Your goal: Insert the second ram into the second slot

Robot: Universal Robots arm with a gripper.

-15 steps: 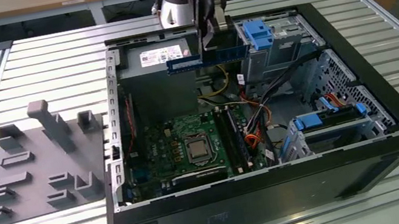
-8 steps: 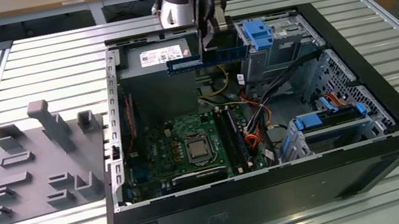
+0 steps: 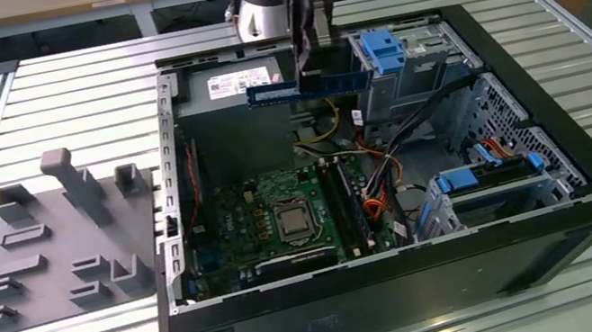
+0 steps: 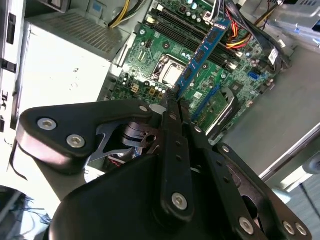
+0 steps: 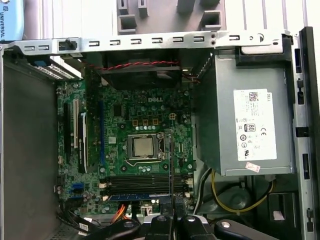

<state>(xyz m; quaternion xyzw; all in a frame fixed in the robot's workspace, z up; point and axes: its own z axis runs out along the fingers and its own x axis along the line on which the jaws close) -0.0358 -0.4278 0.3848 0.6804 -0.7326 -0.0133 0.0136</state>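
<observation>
An open computer case (image 3: 414, 282) lay on its side on a slatted metal table (image 3: 39, 92), with its inside facing up. In the upper centre of the exterior view, the arm's gripper (image 3: 308, 72) reached down over the far end of the case. Its fingers were closed narrowly on the second ram (image 3: 273, 93), a long, thin blue circuit strip. The strip was held level and stuck out to both sides of the fingers. It hung up near the case rim, in front of the power supply (image 3: 227, 87), just beside the light-blue drive-bay clips (image 3: 385, 48) on the exterior view's right. The green motherboard (image 3: 265, 199) lay lower in that frame, well apart from the strip.

In the second wrist view, the black fingers of the gripper (image 4: 173, 102) pinched the middle of the second ram (image 4: 202, 55). The visible part of the strip, with its row of dark chips, pointed away from the fingers over the motherboard (image 4: 145, 65) without touching it. Another blue strip (image 4: 207, 100) was already seated on the board beyond it.

In the first wrist view, the second ram (image 5: 170, 165) appeared edge-on as a thin line rising from the gripper (image 5: 172, 212). It crossed over the long dark memory slots (image 5: 140, 182) and ran just beside the processor socket (image 5: 142, 146).

A grey moulded tray (image 3: 46, 265) sat on the table on the exterior view's left, apart from the case.
</observation>
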